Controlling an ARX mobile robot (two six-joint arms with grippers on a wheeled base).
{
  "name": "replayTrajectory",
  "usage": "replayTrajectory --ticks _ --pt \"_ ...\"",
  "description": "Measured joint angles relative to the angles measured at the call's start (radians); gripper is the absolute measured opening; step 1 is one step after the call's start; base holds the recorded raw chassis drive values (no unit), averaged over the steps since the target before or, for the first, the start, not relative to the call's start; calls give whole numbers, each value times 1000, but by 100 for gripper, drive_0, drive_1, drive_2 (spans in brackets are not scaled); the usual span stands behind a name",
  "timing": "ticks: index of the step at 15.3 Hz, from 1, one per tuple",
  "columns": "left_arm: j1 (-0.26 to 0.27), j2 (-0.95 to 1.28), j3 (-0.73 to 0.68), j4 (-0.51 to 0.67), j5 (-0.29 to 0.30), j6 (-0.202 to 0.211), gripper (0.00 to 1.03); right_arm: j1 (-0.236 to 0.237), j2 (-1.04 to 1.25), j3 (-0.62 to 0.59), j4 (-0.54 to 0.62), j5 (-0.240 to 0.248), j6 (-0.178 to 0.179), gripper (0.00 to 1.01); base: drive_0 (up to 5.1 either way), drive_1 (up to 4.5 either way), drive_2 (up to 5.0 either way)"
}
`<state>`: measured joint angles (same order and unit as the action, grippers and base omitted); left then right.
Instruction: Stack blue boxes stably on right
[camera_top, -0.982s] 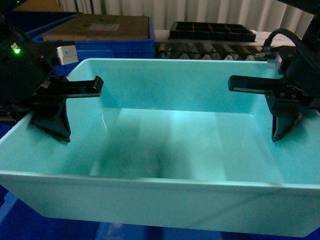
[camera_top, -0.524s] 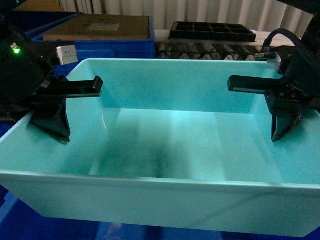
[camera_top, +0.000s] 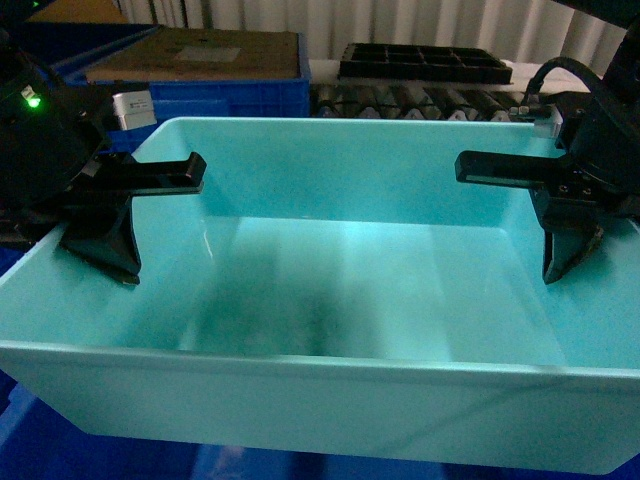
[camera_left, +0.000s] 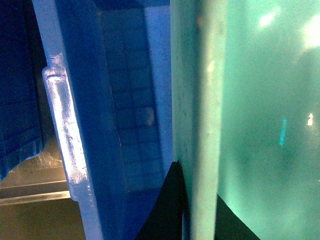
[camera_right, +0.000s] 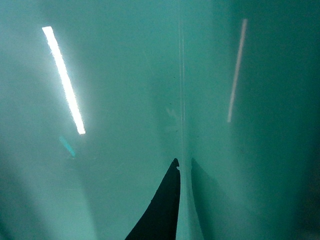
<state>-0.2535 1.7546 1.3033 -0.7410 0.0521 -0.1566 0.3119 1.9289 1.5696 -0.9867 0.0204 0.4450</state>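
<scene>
**Both jaws clamped on the turquoise tub's side walls**

Jaws of the left gripper (camera_top: 105, 235) are closed over the left wall of the turquoise tub (camera_top: 330, 400), one finger seen inside the tub; in the left wrist view the thin rim (camera_left: 202, 125) is pinched between two dark fingertips (camera_left: 165, 210). The right gripper (camera_top: 565, 240) is likewise clamped on the right wall, its inner finger (camera_right: 160, 210) pressed against the smooth plastic. The tub is held near the camera, above royal-blue crates (camera_top: 230, 95). A cardboard sheet (camera_top: 195, 52) is seen on the far-left crate, a black compartment tray (camera_top: 425, 60) far right.
</scene>
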Motion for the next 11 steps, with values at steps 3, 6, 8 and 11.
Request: replayTrajectory --ticks 3,6,8,11 --pt "0 0 -5 19 12 0 2 0 0 0 -3 -2 2 7 0 0 0" --pt "0 29 -17 1 23 -17 2 -1 28 8 14 -2 -11 7 0 0 0" --pt "0 83 -17 19 18 -7 2 -21 119 24 58 -48 -29 7 0 0 0" --pt "5 158 -17 64 -6 37 2 -26 181 -14 158 -77 -44 7 0 0 0"
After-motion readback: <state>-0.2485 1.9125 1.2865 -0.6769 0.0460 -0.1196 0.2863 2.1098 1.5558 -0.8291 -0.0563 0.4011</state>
